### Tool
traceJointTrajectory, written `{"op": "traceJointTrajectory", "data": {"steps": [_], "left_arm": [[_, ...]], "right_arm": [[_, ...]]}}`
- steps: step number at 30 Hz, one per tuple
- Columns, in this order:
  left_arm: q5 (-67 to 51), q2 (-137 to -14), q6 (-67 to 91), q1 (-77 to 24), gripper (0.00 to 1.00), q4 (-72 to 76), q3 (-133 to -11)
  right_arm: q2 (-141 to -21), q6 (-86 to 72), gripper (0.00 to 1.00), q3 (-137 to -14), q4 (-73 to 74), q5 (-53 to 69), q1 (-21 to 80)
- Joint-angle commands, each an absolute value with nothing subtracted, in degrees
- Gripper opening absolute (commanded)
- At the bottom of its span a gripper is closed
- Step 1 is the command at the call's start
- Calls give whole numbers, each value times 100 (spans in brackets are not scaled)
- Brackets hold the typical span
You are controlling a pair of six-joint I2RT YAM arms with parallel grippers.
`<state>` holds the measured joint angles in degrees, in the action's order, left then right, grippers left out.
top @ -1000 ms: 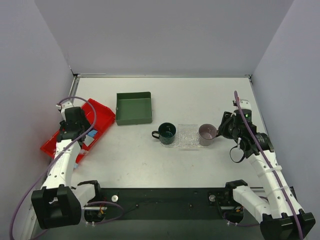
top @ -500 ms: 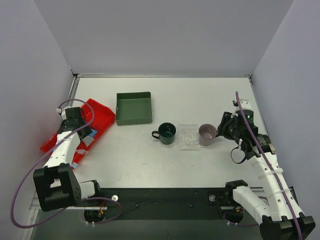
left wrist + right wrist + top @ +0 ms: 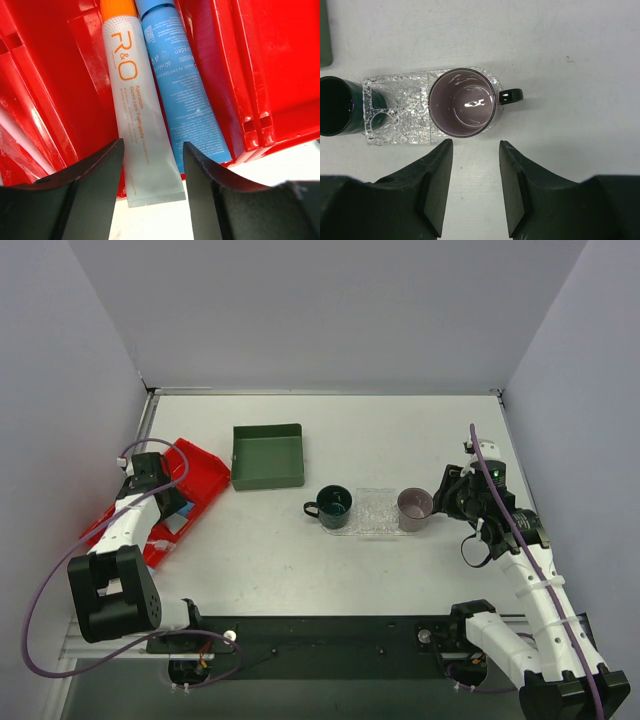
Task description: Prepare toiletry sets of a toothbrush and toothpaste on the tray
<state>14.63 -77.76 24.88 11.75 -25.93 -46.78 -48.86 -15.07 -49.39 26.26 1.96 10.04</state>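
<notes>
in the red bin [image 3: 45,75], two toothpaste tubes [image 3: 137,115] [image 3: 182,95] face the open, empty left claw [image 3: 151,165].

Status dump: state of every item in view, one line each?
Left claw: open, straddling white toothpaste.
Right claw: open, empty.
White toothpaste: lying in red bin, ungripped.
Blue toothpaste: lying beside it.
Tray: holds two mugs, no toiletries.
Mauve mug: upright, empty.
Green mug: upright, contents unclear.
Green box: open, empty.
</notes>
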Motion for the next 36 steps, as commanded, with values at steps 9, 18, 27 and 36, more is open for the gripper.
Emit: {"op": "traceJointTrajectory", "data": {"steps": [9, 18, 27, 36], "left_arm": [[853, -8113, 2303, 1248, 57, -2330, -4948], [1459, -8217, 2417, 1248, 46, -2724, -5027], [1389, -8174, 2400, 1248, 9, -2760, -5018], [1432, -7744, 2399, 1248, 0, -2716, -4896]], "right_arm": [[-4860, -1494, 38, -4869, 2470, 185, 958], [-4860, -1503, 38, -4860, 2461, 150, 949], [-4887, -1503, 38, -4878, 2470, 97, 949], [-4878, -1494, 38, -4869, 2496, 53, 940]]}}
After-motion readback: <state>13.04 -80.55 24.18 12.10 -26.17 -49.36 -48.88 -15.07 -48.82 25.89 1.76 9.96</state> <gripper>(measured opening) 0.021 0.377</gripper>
